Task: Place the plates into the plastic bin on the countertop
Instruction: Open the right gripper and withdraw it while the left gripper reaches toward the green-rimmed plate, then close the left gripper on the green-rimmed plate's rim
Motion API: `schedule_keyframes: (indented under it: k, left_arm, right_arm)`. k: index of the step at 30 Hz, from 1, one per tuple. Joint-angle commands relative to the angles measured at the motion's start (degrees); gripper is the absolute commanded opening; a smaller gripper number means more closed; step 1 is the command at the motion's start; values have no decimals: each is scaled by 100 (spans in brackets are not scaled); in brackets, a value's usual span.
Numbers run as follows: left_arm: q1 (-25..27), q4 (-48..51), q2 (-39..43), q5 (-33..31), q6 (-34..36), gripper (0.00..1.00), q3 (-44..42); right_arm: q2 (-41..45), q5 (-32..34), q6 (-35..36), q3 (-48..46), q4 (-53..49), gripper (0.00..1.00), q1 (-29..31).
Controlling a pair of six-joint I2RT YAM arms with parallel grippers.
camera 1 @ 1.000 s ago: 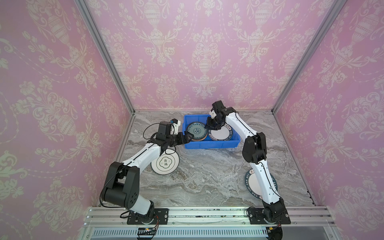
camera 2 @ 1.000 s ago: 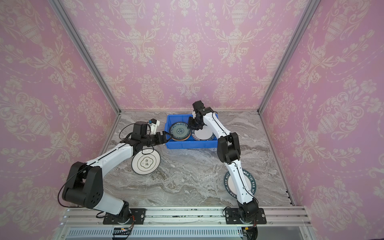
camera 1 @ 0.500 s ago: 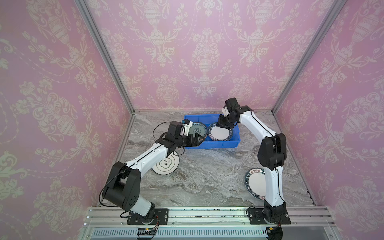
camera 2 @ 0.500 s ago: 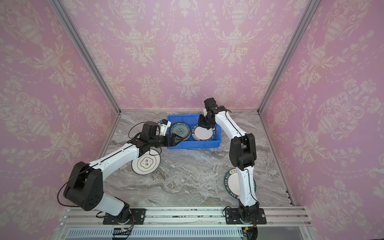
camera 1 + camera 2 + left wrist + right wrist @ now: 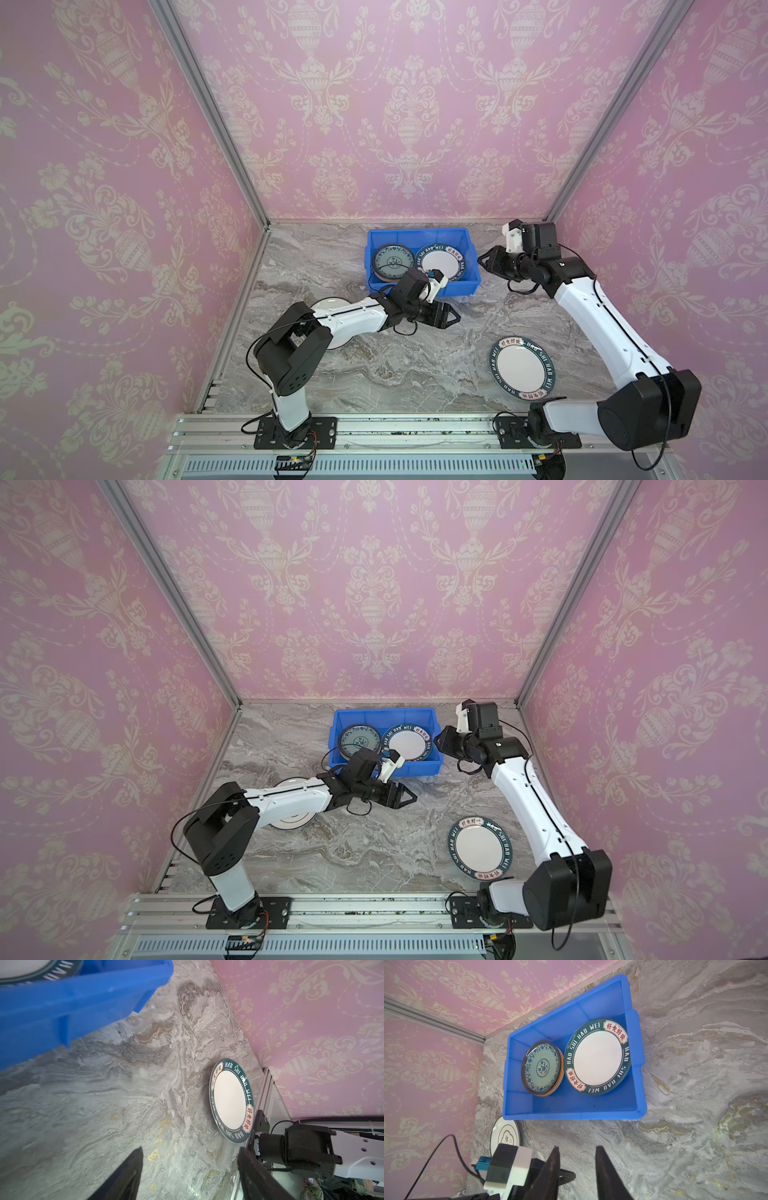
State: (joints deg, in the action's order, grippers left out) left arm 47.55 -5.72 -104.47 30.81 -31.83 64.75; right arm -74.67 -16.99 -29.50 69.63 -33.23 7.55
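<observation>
- The left arm reaches from its base at the near edge of the worktop (image 5: pixel 386 374), with the elbow bent and the forearm stretched low toward the middle.
- The left hand (image 5: pixel 453 318) points toward the right edge, its fingers spread wide with nothing between them.
- The right arm rises from the near right corner and runs along the right edge, wrist bent leftward.
- The right hand (image 5: pixel 484 261) hangs raised near the far right corner, its fingers a little apart and empty.

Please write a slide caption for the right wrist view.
Blue bin holds a teal-topped plate stack beside a lettered-rim plate; right gripper open, empty.
</observation>
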Motion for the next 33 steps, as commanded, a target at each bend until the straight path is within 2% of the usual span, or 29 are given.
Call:
schedule_keyframes:
  k: [1,7,13,17,26,33]
  left_arm:
    - [279,-306,-435,173,-156,69,450]
    - [474,-24,-1300,664,-159,64,1203]
    - [578,158,-1837,886,-196,61,1653]
    - [766,786,-2165,831,107,60,2150]
    - [851,1296,-2651,884,140,61,2689]
    - [1008,2082,-3040,873,405,59,3402]
  right_arm:
    - [529,-214,-186,-465,144,30,-109]
    - [1242,-221,-212,-940,59,30,-395]
    - [1488,-360,-236,-1167,51,30,-552]
    - [1713,-354,-223,-1304,19,30,-609]
    - [2089,-344,-81,-1665,-13,30,-818]
    - [2281,-539,-91,-1915,121,30,-1002]
